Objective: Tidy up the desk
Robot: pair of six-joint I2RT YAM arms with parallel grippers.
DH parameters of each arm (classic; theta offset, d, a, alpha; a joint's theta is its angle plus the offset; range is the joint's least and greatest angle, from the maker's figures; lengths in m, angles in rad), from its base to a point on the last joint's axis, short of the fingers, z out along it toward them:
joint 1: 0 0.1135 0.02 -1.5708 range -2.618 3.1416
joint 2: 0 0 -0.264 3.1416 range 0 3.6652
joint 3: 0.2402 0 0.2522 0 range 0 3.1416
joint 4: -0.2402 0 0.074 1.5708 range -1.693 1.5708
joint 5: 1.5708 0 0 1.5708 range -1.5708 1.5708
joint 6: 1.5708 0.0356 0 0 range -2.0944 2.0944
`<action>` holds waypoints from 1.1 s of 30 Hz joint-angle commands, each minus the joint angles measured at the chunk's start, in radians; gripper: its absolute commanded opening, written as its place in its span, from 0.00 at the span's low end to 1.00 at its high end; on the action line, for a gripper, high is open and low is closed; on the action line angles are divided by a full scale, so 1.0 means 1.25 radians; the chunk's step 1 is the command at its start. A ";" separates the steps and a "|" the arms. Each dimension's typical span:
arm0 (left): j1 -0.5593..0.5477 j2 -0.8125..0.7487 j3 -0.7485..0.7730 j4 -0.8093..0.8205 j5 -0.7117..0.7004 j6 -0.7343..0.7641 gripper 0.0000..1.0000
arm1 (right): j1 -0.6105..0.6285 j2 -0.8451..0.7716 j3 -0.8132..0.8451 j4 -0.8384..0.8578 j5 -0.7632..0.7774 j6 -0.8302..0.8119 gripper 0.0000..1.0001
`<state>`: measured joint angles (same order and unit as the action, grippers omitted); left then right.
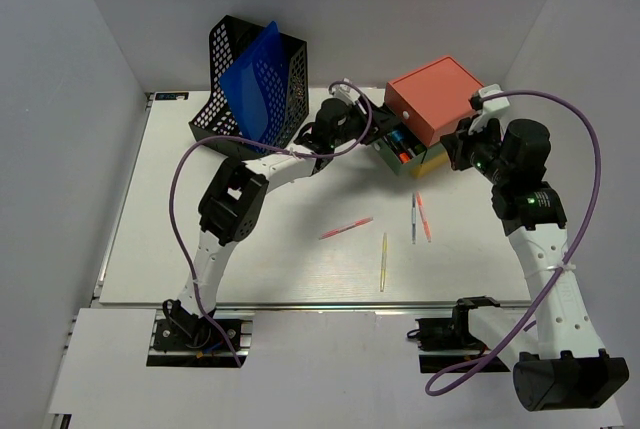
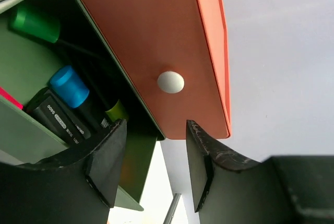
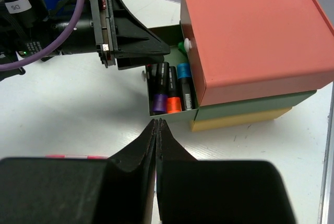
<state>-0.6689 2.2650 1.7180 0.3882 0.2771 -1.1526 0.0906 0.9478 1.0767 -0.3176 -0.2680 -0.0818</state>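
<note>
On the white desk [image 1: 300, 259] stands a stack of three drawers at the back right. The orange top drawer [image 1: 437, 99] is closed, and its white knob [image 2: 170, 81] shows in the left wrist view. The green middle drawer [image 3: 172, 114] is pulled out and holds several markers [image 3: 174, 104]. The bottom drawer is yellow [image 1: 432, 161]. My left gripper [image 2: 156, 130] is open and empty, just in front of the orange drawer's knob. My right gripper [image 3: 157, 122] is shut and empty, just in front of the stack and pointing at the green drawer.
A black mesh file holder [image 1: 225, 119] with a blue folder [image 1: 255, 79] stands at the back left. A pink pen [image 1: 346, 228], a yellow pen [image 1: 384, 261], a grey pen [image 1: 413, 217] and an orange pen [image 1: 424, 217] lie loose mid-desk.
</note>
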 commanded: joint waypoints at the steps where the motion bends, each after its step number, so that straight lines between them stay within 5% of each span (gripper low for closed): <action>1: -0.005 -0.058 0.033 -0.003 0.014 0.003 0.59 | -0.006 -0.015 -0.005 0.027 -0.043 -0.015 0.00; 5: -0.005 -0.089 0.041 0.016 0.029 0.016 0.38 | -0.005 0.008 0.022 -0.049 -0.193 -0.144 0.00; 9: 0.012 -0.160 -0.005 -0.001 0.031 0.078 0.06 | -0.001 0.052 0.050 -0.158 -0.391 -0.315 0.31; 12: 0.020 -0.263 -0.093 -0.048 0.014 0.166 0.03 | 0.004 0.102 0.079 -0.213 -0.421 -0.384 0.28; 16: 0.020 -0.423 -0.218 -0.186 -0.052 0.328 0.06 | 0.024 0.199 0.117 -0.231 -0.370 -0.418 0.00; 18: 0.020 -0.510 -0.287 -0.241 -0.089 0.362 0.13 | 0.061 0.240 0.156 -0.245 -0.321 -0.439 0.00; 22: 0.020 -0.639 -0.499 -0.275 -0.125 0.359 0.44 | 0.125 0.347 0.218 -0.260 -0.204 -0.446 0.00; 33: 0.020 -0.839 -0.670 -0.389 -0.176 0.342 0.58 | 0.281 0.504 0.291 -0.252 0.175 -0.456 0.00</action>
<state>-0.6441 1.2999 0.8719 -0.0547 0.0937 -0.7467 0.4110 1.5639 1.3952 -0.6319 -0.2207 -0.6353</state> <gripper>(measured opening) 0.579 0.018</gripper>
